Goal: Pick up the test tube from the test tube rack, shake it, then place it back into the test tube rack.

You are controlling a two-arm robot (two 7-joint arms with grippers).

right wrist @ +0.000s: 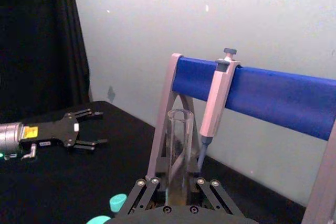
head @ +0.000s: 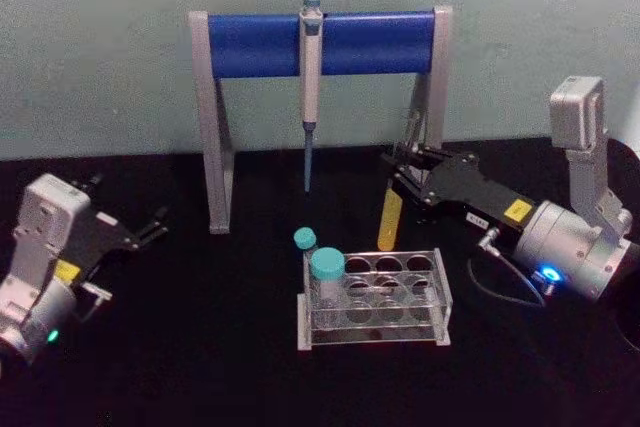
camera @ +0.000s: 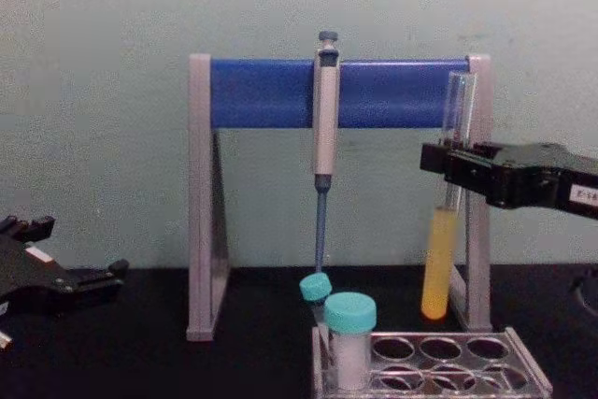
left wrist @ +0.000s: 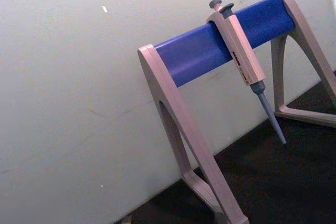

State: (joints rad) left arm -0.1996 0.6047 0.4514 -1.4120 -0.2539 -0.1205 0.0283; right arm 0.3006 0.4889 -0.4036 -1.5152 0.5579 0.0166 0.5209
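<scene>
Nearest us: test tube rack (camera: 523,382), with a teal-capped vial (camera: 350,338) standing at its left end. We note the test tube (camera: 439,268) is out of the rack, upright, its rounded bottom just above and behind the back row of holes.

Handling, our judgement: thin glass, light, stiff, smooth enough to slip, and easily cracked by squeezing. The mouth is open and yellow-orange liquid fills the lower part, so we want it kept near upright and shaken gently. Best hold is on the bare glass above the liquid, which is where it is held now.

Right gripper (camera: 451,167) reaches in roughly level from the right, jaws closed across the tube. The open mouth stands above the fingers.

Left gripper (head: 150,227) is parked low at the left, well apart, fingers spread and empty.
</scene>
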